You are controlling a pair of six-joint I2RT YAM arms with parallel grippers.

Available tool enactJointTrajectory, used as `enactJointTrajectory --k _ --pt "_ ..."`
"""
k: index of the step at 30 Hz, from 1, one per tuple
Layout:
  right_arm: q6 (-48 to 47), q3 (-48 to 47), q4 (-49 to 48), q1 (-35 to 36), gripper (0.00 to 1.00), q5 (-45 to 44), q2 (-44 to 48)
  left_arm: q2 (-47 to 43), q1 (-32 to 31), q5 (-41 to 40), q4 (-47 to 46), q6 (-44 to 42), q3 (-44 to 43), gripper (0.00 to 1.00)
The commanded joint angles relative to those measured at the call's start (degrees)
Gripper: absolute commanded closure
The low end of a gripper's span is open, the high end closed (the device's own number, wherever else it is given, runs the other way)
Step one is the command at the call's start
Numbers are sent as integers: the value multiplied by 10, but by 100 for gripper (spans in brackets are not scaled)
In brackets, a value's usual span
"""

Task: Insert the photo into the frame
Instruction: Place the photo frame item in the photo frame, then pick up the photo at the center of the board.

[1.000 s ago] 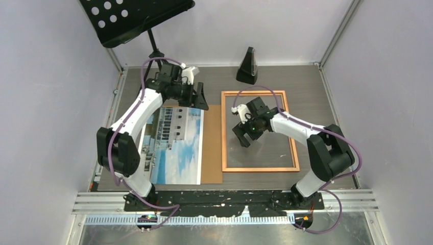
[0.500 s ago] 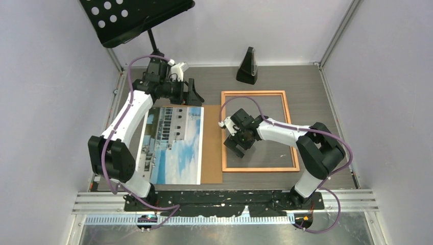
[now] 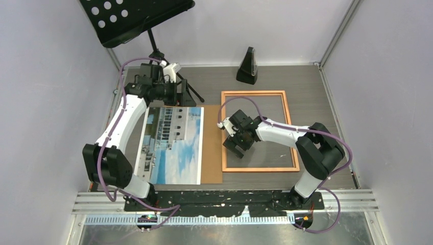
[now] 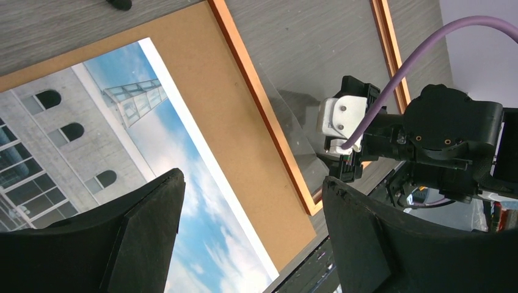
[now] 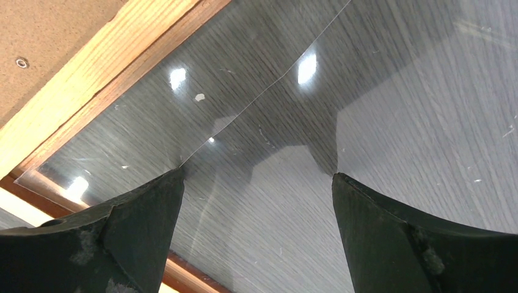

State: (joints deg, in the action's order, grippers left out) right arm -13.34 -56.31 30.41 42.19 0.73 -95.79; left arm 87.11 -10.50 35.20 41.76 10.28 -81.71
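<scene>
Two arms extended, left gripper [image 3: 182, 95] beyond photo [image 3: 176, 148], right gripper [image 3: 235, 148] over frame [image 3: 260, 169]

**Surface and Material Findings**

The frame [image 3: 253, 92] is copper-orange wood with visible grain and a satin finish. Inside it lies a clear sheet [image 5: 275, 122], glossy, reflecting lamps, finely scratched. At its 9 o'clock, the backing board [image 3: 212, 153] is brown fibreboard, matt and speckled. The photo [image 3: 176, 145] is smooth paper with low sheen. The table [image 3: 306, 81] shows a matt grey wood-grain. The right gripper [image 5: 257, 176] has fingers [image 5: 397, 244] of matt black plastic, scuffed grey.
</scene>
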Motion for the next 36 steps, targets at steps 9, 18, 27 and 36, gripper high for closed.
enactJointTrajectory --k 9,18,27,36 --pt "-22 -64 18 8 3 -66 74 -42 55 -36 55 -58 24 18" --pt "15 -176 2 8 3 -5 70 -36 140 -116 191 -215 39 12" --pt "65 -317 -19 42 3 76 -77 3 259 -164 199 -317 84 0" --pt "58 -424 -18 112 3 76 -221 111 321 -157 195 -363 90 1"
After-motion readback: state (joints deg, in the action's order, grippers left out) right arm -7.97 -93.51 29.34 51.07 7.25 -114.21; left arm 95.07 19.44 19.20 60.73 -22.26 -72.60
